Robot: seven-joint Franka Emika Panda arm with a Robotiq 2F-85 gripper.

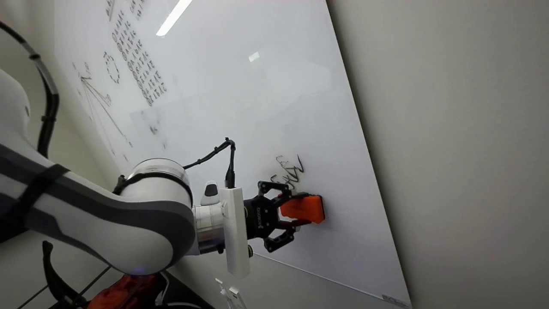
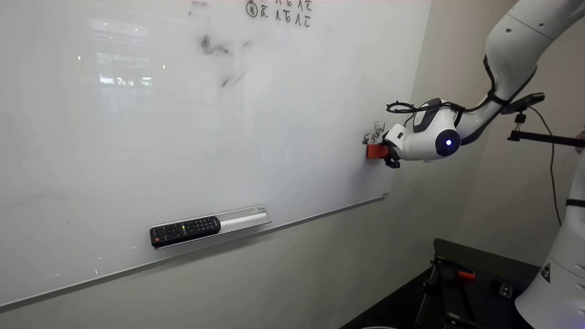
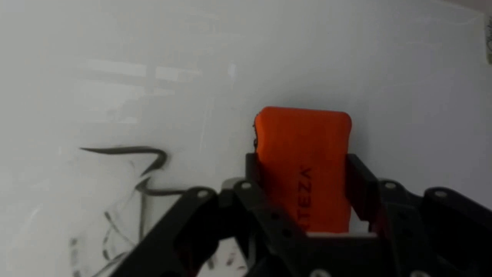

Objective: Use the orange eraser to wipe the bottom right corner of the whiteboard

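- White and glossy, the whiteboard point(image 1: 266, 103) bears black writing point(image 1: 140, 64) at its far left in an exterior view; keep strokes away from there.
- At the near left stands the arm point(image 1: 107, 225); I would move it slowly and parallel to the whiteboard, so that the push is even all along each stroke.
- The scribble point(image 1: 293, 172) lies toward the whiteboard's right side, and left of the orange eraser point(image 3: 303, 161) in the wrist view; rubbing it out is, I judge, the step in hand.
- Clamped on the orange eraser is the gripper point(image 3: 301, 173), its fingers point(image 3: 361, 188) on opposite sides of it; the hold looks firm, though a hard shove could twist it.
- The eraser itself is just beside the scribble. Whether its wiping face presses on the whiteboard I cannot tell, so settle it flat first, then sweep over the marks in short, overlapping passes.
- The whiteboard's right edge point(image 1: 369, 154) is near the eraser, with the wall point(image 1: 463, 150) beyond; turn each stroke back well before that edge, lest the eraser slide off and catch on the return.
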